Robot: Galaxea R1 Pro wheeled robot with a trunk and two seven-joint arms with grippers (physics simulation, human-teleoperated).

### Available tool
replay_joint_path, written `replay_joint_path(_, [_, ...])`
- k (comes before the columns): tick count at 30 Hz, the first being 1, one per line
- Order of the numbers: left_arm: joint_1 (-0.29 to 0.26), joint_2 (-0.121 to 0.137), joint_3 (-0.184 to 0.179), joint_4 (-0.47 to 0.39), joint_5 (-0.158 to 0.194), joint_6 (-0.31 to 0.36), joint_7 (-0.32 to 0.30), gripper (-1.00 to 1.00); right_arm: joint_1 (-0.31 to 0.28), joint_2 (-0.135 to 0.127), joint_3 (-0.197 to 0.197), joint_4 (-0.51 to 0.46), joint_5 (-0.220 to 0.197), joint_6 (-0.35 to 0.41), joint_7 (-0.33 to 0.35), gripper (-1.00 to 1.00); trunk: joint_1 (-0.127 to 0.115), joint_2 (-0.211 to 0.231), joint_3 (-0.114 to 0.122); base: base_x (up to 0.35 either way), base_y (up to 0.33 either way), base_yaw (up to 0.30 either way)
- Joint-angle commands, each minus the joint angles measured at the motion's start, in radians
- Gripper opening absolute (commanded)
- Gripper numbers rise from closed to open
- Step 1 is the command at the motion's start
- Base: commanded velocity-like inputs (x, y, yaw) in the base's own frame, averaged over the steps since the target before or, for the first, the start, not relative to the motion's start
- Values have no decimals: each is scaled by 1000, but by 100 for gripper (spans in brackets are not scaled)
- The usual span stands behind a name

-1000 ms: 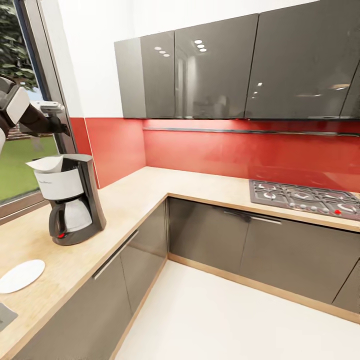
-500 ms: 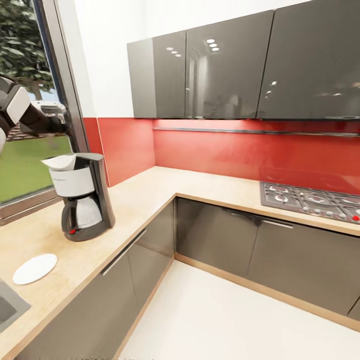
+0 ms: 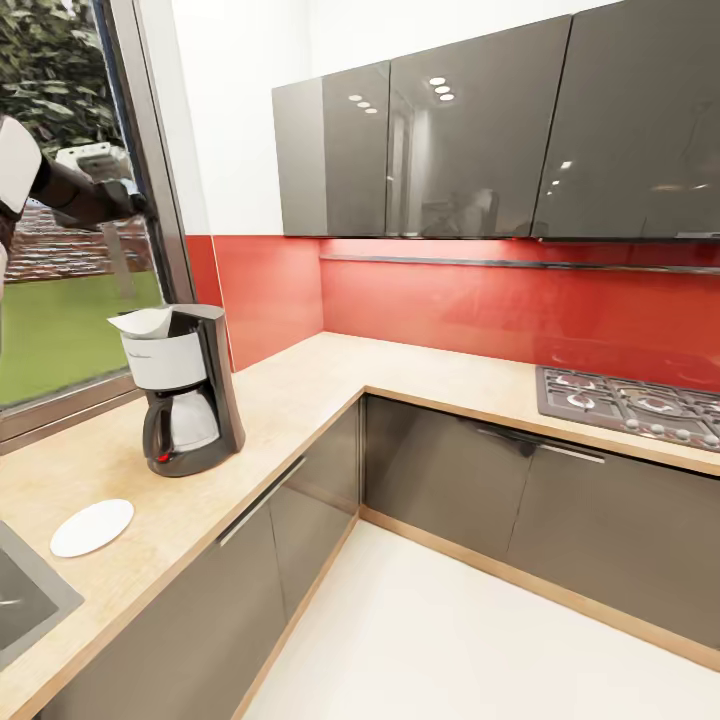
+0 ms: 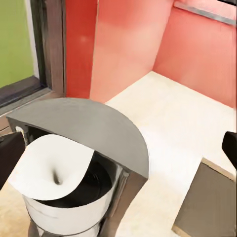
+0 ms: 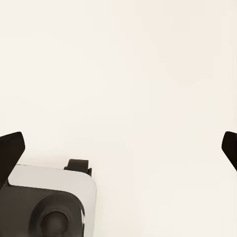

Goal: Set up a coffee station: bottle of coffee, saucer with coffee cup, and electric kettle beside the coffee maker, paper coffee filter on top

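Observation:
The coffee maker (image 3: 186, 390) stands on the kitchen countertop (image 3: 300, 385) by the window. On its top lies the white paper coffee filter (image 3: 143, 322), tilted over the open basket, and it shows again as the paper coffee filter (image 4: 53, 167) in the left wrist view. The saucer (image 3: 92, 527) lies flat on the worktop in front of the machine, with nothing on it. My left arm (image 3: 75, 190) hangs above and to the left of the coffee maker (image 4: 94, 133). The left gripper (image 4: 120, 150) is open and holds nothing. My right gripper (image 5: 120, 148) is open over pale floor.
A steel sink (image 3: 20, 600) is inset near the saucer. A gas hob (image 3: 630, 400) sits on the other run of worktop at the right. Glossy grey wall cabinets (image 3: 450, 140) hang above a red backsplash. A window frame (image 3: 150, 150) stands behind the coffee maker.
The camera has turned left, so everything has slid right in the picture. My left arm has risen higher above the coffee maker. The filter stays on the machine.

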Motion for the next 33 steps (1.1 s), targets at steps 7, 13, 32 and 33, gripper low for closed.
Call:
replay_joint_path(7, [-1,-216,4,-71,29,4,-3,100,-1,-1,0,1,7,-3,1,100,0,-1,-1,0,0,1])
replay_joint_path(13, [0,-392,7,-59,30,-3,-11,100,-1,-1,0,1,7,-3,1,100,0,-1,-1,0,0,0])
replay_joint_path(32, [272,-453,-2,-99,29,-334,-428,100,-1,-1,0,1,7,-3,1,100,0,-1,-1,0,0,0])
replay_joint_path(33, [301,-453,-4,-112,29,-361,-434,100,-1,-1,0,1,7,-3,1,100,0,-1,-1,0,0,0])
